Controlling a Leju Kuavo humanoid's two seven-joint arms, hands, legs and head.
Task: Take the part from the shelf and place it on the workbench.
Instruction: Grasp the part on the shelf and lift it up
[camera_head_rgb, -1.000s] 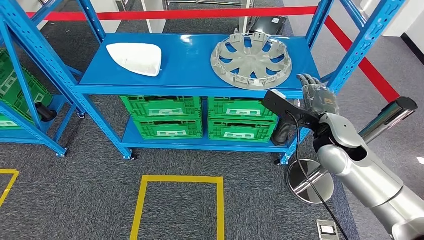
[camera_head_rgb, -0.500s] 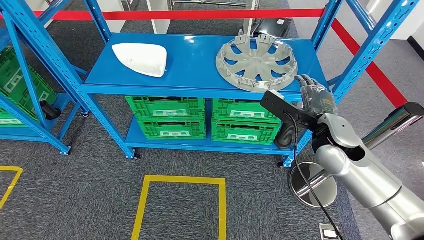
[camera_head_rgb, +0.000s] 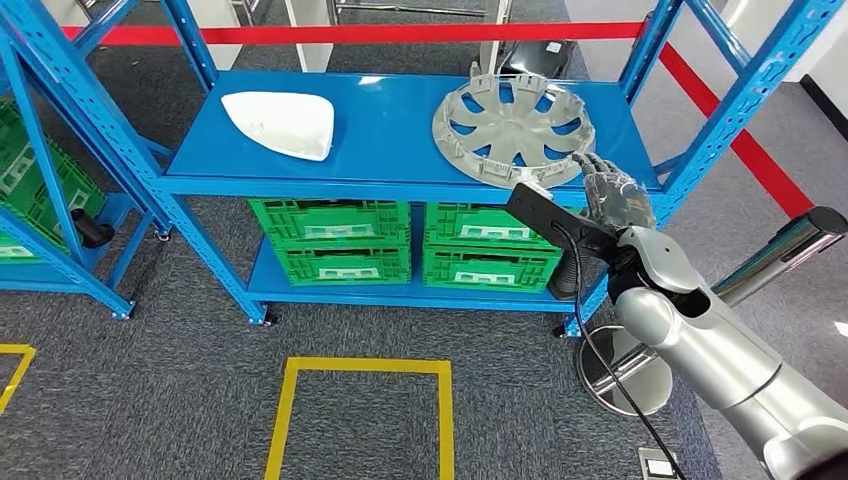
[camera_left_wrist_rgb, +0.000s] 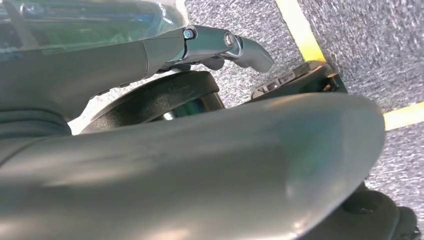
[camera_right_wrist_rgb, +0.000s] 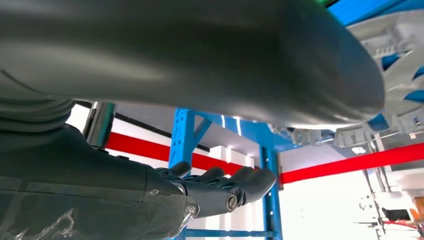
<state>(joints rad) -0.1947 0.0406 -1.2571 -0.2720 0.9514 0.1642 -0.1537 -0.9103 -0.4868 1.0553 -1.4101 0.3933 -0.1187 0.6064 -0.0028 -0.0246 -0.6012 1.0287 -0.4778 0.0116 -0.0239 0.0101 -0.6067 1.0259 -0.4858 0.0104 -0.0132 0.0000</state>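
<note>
Lying flat on the blue shelf (camera_head_rgb: 380, 130), grey spoked wheel cover (camera_head_rgb: 513, 117).

Grey spoked wheel cover (camera_head_rgb: 513, 117) lies flat on blue shelf (camera_head_rgb: 385, 125) top, right side.

Grey spoked wheel cover (camera_head_rgb: 514, 117) and white part (camera_head_rgb: 280, 122) on blue shelf (camera_head_rgb: 380, 160); green crates (camera_head_rgb: 400, 245) below.

A blue steel shelving rack (camera_head_rgb: 380, 180) stood on dark grey speckled carpet (camera_head_rgb: 150, 400). Green slatted plastic crates (camera_head_rgb: 330, 240) filled its lower shelf. Yellow tape (camera_head_rgb: 360, 366) outlined a rectangle on the floor in front. A red barrier band (camera_head_rgb: 340, 35) ran behind the rack, and a polished metal stand with a round base (camera_head_rgb: 620, 365) stood beside its right post.
</note>
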